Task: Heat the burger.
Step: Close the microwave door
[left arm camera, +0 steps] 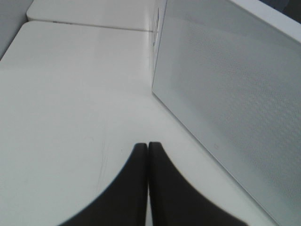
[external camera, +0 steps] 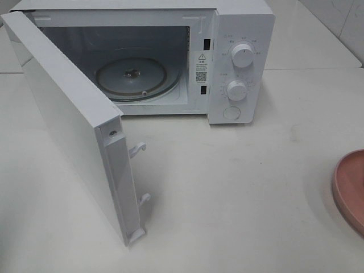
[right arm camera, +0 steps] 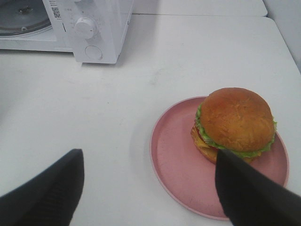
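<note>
- A white microwave (external camera: 170,57) stands on the pale worktop (external camera: 227,199), its door (external camera: 68,125) swung wide to the left and the glass turntable (external camera: 136,77) bare inside.
- Beside the door's outer face, the left gripper (left arm camera: 148,150) hovers over the worktop with its dark fingers (left arm camera: 131,188) pressed together, holding nothing.
- Two dials (external camera: 243,56) sit on the control panel at the microwave's right.
- At the far right, the burger (right arm camera: 235,125) rests on a pink plate (right arm camera: 174,165), off-centre toward the plate's far side.
- The right gripper (right arm camera: 148,183) hangs above the plate's near edge, fingers spread wide, one finger overlapping the burger's lower edge in the wrist view; contact cannot be judged.
</note>
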